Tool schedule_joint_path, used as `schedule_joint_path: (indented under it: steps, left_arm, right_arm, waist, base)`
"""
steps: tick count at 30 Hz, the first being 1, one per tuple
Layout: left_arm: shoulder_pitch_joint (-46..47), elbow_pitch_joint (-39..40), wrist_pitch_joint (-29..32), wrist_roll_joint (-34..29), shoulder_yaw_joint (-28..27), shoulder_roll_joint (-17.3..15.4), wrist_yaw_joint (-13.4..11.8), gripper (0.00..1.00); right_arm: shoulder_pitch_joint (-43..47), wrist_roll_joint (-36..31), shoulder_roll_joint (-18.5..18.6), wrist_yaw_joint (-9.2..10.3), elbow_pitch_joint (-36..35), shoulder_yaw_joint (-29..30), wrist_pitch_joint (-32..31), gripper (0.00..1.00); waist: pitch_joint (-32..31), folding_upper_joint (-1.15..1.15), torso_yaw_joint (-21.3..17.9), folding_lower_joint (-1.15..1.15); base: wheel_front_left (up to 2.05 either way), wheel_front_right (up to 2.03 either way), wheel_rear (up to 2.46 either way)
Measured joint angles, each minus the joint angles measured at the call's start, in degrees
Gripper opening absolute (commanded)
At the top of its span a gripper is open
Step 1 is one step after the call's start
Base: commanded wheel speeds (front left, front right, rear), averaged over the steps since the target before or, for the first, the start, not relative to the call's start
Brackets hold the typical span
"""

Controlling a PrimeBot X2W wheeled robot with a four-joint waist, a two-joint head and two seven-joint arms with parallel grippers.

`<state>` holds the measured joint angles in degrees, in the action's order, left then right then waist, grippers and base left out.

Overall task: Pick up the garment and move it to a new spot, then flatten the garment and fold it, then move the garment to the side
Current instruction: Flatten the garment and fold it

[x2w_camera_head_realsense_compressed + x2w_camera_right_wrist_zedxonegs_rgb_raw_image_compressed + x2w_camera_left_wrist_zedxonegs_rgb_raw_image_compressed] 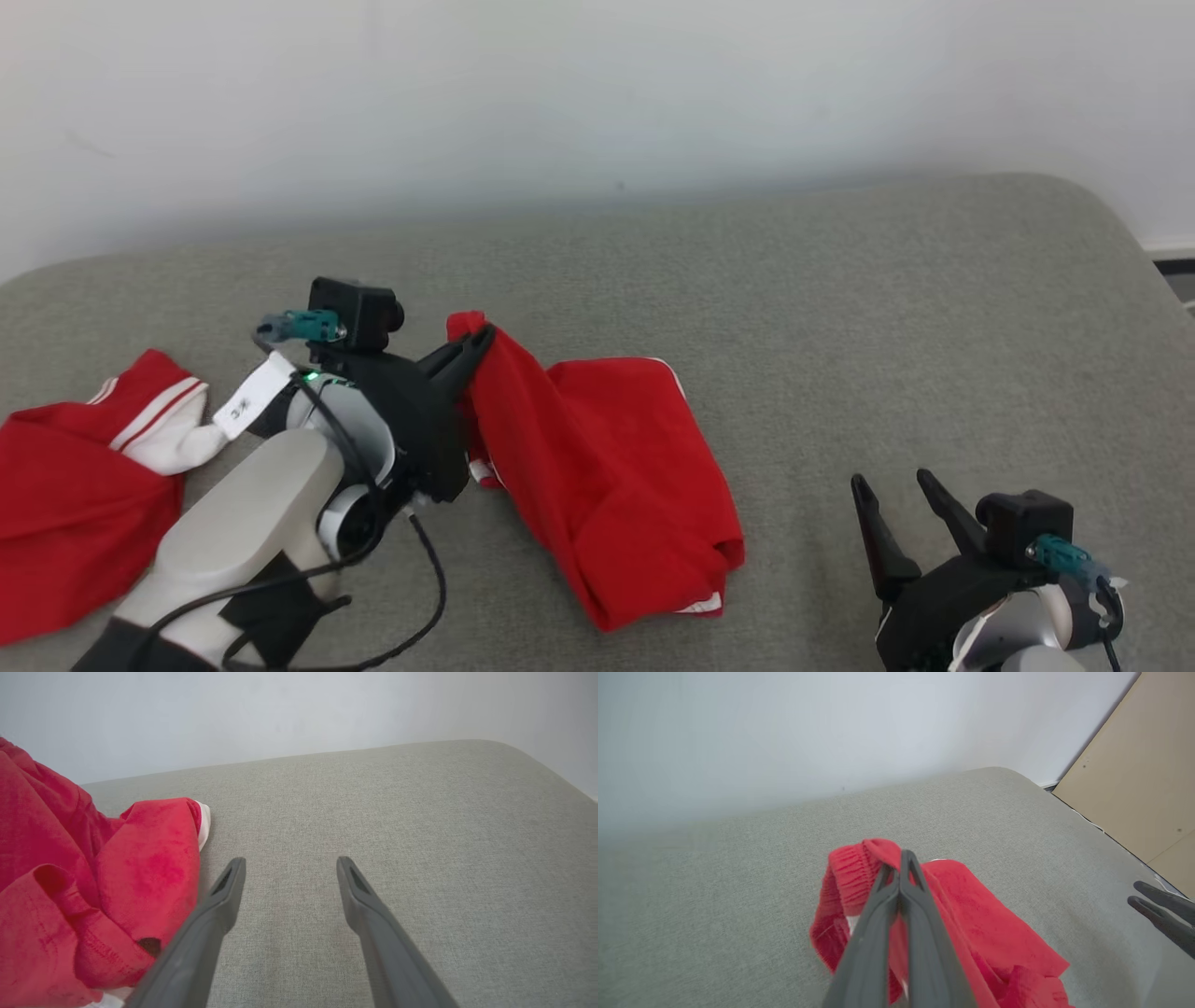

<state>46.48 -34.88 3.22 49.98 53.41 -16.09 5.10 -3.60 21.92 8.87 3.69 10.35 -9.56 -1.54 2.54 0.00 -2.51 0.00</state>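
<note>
The left gripper [478,343] is clamping the far edge of the red garment [607,467], which is lying mid-cushion [840,308]. The right gripper [890,479] is waiting at the near right, its fingers spread apart and holding nothing. Another red-and-white cloth [75,485] is lying at the left.

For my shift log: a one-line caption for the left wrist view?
Left gripper shut on the red garment's ribbed edge over the grey cushion, right gripper open at far right.

Red garment [607,467], white trim, crumpled heap; upper-left corner raised.
</note>
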Motion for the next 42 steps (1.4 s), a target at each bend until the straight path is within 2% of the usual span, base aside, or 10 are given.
schedule_joint_path:
  steps: [8, 13, 14, 15, 16, 22, 31, 42]
  left_arm:
    - [3.45, -7.75, -1.34, 0.01, -0.08, 3.25, 0.59, 0.0]
    - [6.47, -11.01, -3.05, -1.09, 1.37, 8.09, 1.47, 0.0]
    - [6.88, -11.85, -3.43, -1.13, 1.36, 8.6, 1.48, 0.07]
    - [7.11, -12.72, -3.64, -1.15, 1.44, 8.9, 1.48, 0.48]
    - [7.14, -13.49, -4.04, -1.22, 1.46, 9.07, 1.49, 1.0]
    - [7.47, -18.34, -5.88, -1.97, 2.35, 9.78, 1.97, 1.0]
    - [6.33, -19.63, -10.1, -2.01, 3.18, 9.72, 1.99, 1.0]
    - [3.09, -18.45, -12.09, -4.39, 7.1, 4.66, 2.03, 1.0]
  right_arm:
    - [-2.72, -0.85, -0.33, -0.25, -0.1, -1.25, -0.31, 1.0]
    - [-2.86, -0.88, -0.54, -0.25, 0.43, -1.8, -0.33, 1.0]
    - [-2.89, -0.9, -0.65, -0.26, 0.43, -1.9, -0.32, 1.0]
    - [-2.96, -0.93, -0.78, -0.32, 0.42, -2.01, -0.32, 1.0]
    - [-3.04, -0.93, -0.86, -0.44, 0.46, -2.13, -0.32, 1.0]
    - [-3.87, -0.94, -0.69, -0.51, 0.79, -1.72, -0.27, 1.0]
    - [-2.8, -0.92, -0.67, -0.51, 2.48, -1.41, 0.42, 1.0]
    - [-0.43, -0.85, -1.02, -0.7, 2.53, -2.15, 0.55, 1.0]
  waist:
    - [2.04, 0.0, -2.92, 0.0]
    - [3.33, 0.01, -4.17, 0.01]
    - [3.51, 0.0, -4.33, 0.0]
    - [3.64, 0.0, -4.45, 0.0]
    - [3.75, 0.01, -4.52, 0.01]
    - [3.74, 0.0, -4.11, 0.0]
    - [1.88, 0.0, -2.03, -0.01]
    - [0.19, 0.0, 1.29, -0.01]
  base:
    - [0.0, 0.0, 0.0]
    - [0.0, 0.0, 0.0]
    - [0.0, 0.0, 0.0]
    - [0.0, 0.0, 0.0]
    - [0.0, 0.0, 0.0]
    - [0.0, 0.0, 0.0]
    - [0.0, 0.0, 0.0]
    - [0.0, 0.0, 0.0]
